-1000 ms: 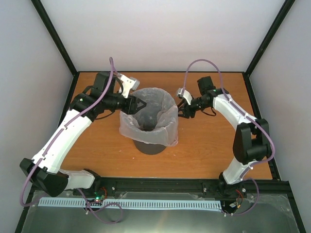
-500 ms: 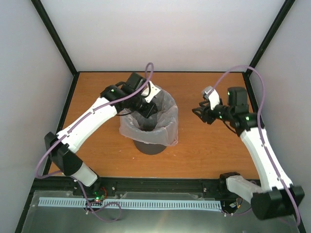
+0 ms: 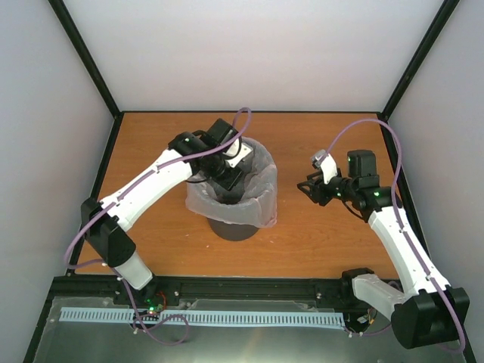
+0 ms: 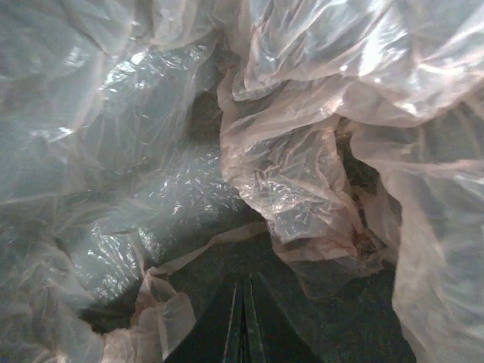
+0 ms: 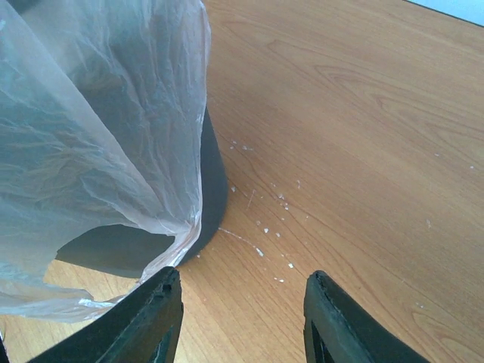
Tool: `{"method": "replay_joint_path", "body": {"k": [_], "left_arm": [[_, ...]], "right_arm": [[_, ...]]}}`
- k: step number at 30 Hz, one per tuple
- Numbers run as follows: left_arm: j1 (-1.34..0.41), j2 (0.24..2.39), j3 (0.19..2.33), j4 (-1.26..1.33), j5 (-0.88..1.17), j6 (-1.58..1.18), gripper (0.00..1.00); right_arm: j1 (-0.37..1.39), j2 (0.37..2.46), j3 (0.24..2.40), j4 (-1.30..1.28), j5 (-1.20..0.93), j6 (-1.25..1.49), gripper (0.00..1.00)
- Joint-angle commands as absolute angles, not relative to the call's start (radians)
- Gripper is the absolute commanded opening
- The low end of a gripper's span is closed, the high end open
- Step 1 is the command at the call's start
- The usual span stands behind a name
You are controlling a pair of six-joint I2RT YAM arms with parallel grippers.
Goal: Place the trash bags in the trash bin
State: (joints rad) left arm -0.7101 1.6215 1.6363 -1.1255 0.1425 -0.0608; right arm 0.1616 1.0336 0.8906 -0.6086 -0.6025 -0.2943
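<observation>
Pink plastic fills my left wrist view: the bag point(image 4: 287, 181) lies bunched in loose folds inside the bin point(image 3: 231, 230), which stands near the middle of the desk point(image 3: 325, 249), a little toward its left edge. From above, the bag's mouth drapes over the bin's rim and hangs down the outside on the near side. I judge the lining mostly done, and the step in hand to be tamping the slack toward the bottom.

My left gripper point(image 3: 231, 178) is down in the bin's mouth, clenched tip to tip. I see no film caught between the fingers. My right gripper point(image 5: 242, 314) hangs between the bin and the desk's right edge, jaws parted and empty, touching neither bag nor bin.

Next I would want the left one to press the crumpled middle fold lower without dragging the draped edge inward. The right one should be ready to pin the rim if it slips.

Count: one bag, one bin, two grippers, plus a scatter of white crumbs point(image 5: 265, 227) on the wood.
</observation>
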Motion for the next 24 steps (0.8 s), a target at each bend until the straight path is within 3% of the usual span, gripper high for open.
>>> {"method": "replay_joint_path", "body": {"k": [1,24], "left_arm": [[-0.739,1.691,1.664,-1.166,0.136,-0.052,0.03],[-0.810,1.809,1.586,-1.166,0.153,-0.075,0.01]], "right_arm": [[0.160,0.994,0.892,-0.589,-0.609,-0.296,0.45],[0.161,0.970,0.870,-0.589,-0.649,-0.301,0.46]]}}
